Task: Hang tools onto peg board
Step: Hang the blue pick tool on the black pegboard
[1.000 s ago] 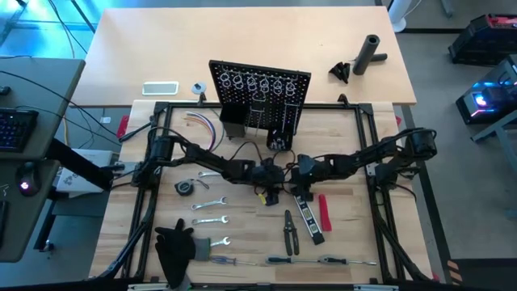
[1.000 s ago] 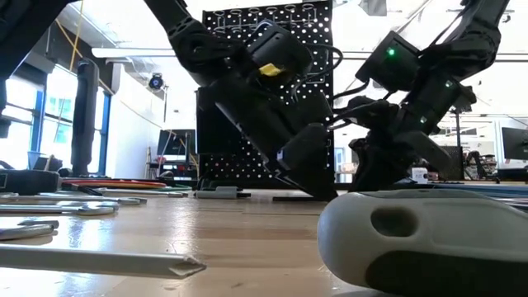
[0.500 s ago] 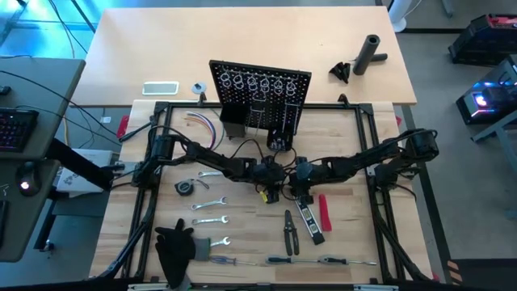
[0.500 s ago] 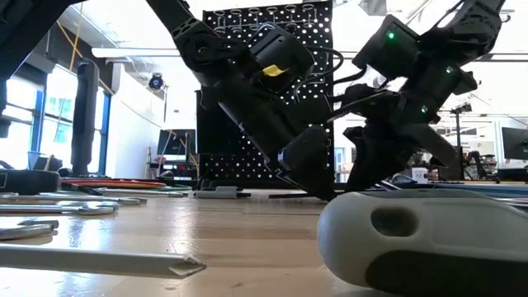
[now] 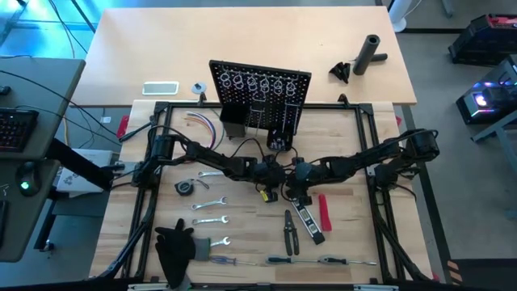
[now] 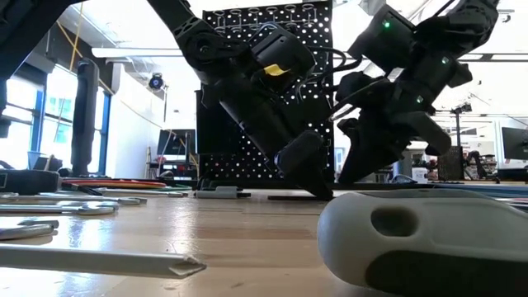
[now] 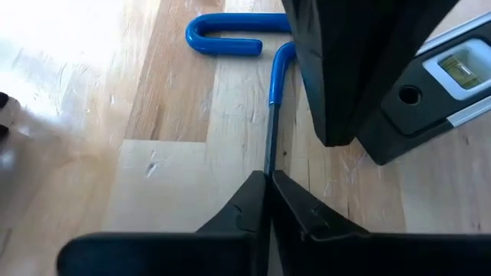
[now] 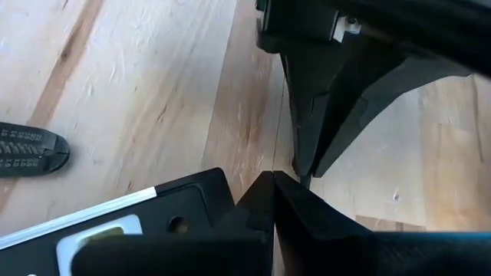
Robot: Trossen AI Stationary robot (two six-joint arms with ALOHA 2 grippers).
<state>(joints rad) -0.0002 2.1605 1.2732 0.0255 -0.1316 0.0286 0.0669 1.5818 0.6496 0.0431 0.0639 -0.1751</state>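
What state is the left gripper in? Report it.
Shut: the left gripper has its fingers pressed together on the thin shaft of the blue-handled tool.

Daylight is blazing through background windows (image 6: 58, 107), silhouetting the arms, while a foreground handle (image 6: 421, 239) is sitting blurred.

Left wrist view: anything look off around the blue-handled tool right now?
Yes. The left gripper has its jaws shut on the thin metal shaft of the blue-handled tool, while the right gripper crowds in right beside it, nearly touching. The level lies close alongside, so the spot is cramped.
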